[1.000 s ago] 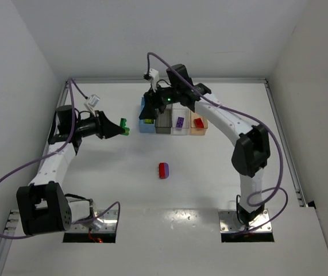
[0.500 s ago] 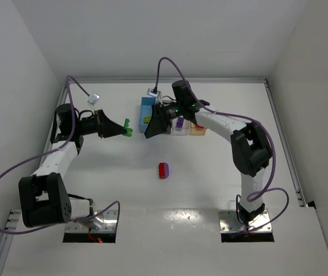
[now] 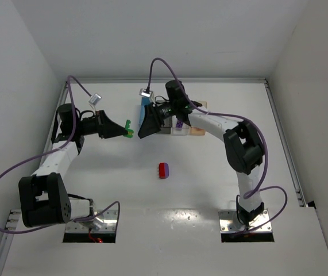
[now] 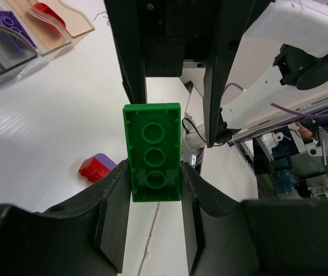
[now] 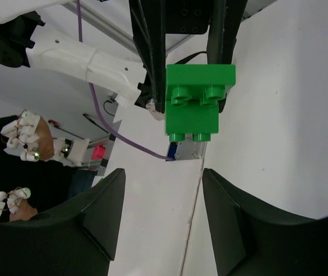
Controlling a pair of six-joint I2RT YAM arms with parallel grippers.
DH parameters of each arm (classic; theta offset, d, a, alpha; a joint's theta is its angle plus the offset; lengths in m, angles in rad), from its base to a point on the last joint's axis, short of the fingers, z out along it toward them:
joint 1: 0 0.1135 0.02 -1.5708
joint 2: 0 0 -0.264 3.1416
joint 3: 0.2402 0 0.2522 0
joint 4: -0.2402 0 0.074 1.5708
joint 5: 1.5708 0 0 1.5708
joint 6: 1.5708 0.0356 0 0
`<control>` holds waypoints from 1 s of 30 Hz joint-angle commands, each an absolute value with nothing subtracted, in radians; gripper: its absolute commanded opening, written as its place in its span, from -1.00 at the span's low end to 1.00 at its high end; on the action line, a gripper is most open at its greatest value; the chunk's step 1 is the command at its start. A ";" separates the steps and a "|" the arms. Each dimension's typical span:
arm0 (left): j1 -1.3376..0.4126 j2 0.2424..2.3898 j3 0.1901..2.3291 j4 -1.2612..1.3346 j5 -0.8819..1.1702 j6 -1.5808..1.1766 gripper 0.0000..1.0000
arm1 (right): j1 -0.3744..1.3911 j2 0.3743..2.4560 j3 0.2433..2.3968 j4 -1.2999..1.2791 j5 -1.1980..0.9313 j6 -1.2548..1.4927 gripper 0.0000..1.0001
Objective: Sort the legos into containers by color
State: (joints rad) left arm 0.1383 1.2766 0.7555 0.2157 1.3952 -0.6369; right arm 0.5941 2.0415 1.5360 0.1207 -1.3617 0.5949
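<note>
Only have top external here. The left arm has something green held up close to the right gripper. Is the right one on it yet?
Observer: No. In the right wrist view the right gripper is open, and the green brick sits ahead of its fingers, untouched.
Operator: How is the left one holding it?
Observer: In the left wrist view the left gripper clamps the brick's long sides at the near end, with the hollow underside facing the camera.
Operator: I can't see into the pale orange bin. Anything in it?
Observer: The left wrist view shows a red brick lying in it.
</note>
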 commanded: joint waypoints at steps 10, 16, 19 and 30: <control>0.117 1.273 0.788 0.230 1.428 -0.615 -0.94 | 0.623 2.121 1.635 0.225 -1.353 0.627 0.13; 0.107 1.273 0.779 0.230 1.419 -0.615 -0.94 | 0.632 2.131 1.654 0.273 -1.353 0.675 0.13; 0.098 1.273 0.779 0.230 1.419 -0.615 -0.94 | 0.641 2.131 1.663 0.273 -1.353 0.684 0.13; 0.098 1.273 0.770 0.230 1.410 -0.615 -0.94 | 0.661 2.121 1.663 0.314 -1.353 0.713 -0.18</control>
